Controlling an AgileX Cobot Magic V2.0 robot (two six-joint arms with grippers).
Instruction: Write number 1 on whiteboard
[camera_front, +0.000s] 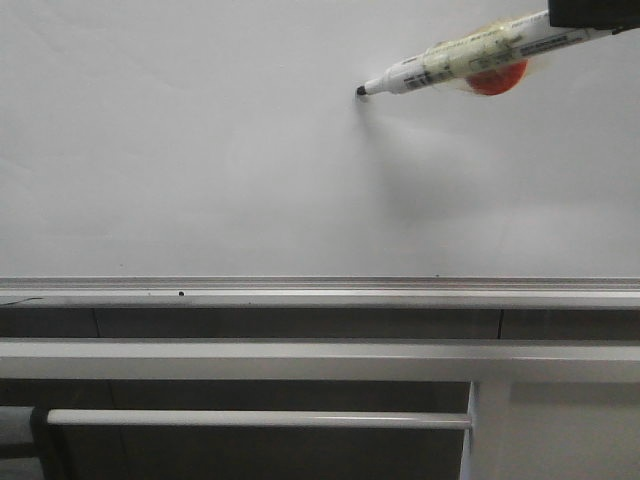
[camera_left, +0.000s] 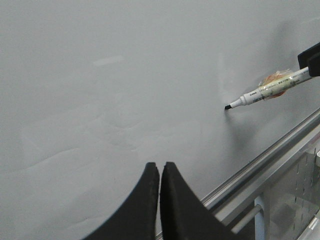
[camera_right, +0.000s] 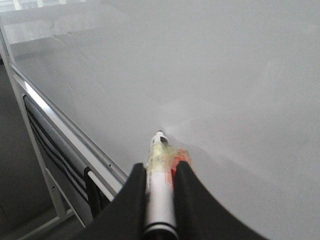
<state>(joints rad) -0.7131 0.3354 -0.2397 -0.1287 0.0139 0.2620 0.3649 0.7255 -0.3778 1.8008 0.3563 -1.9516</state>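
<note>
The whiteboard (camera_front: 200, 150) (camera_left: 100, 100) (camera_right: 240, 75) is plain glossy white and fills most of every view. My right gripper (camera_right: 160, 167) is shut on a white marker (camera_front: 470, 55) (camera_left: 267, 90) (camera_right: 160, 190) wrapped in yellowish tape with an orange-red patch. The marker comes in from the upper right in the front view, and its black tip (camera_front: 361, 90) meets its own shadow on the board. The number 1 is not drawn yet. My left gripper (camera_left: 160, 165) is shut on nothing, a little off the board.
A silver aluminium rail (camera_front: 320, 297) runs along the board's bottom edge, with a tiny black dot (camera_front: 181, 294) on it. Below it are grey metal frame bars (camera_front: 300, 360) and a thin horizontal rod (camera_front: 260, 419).
</note>
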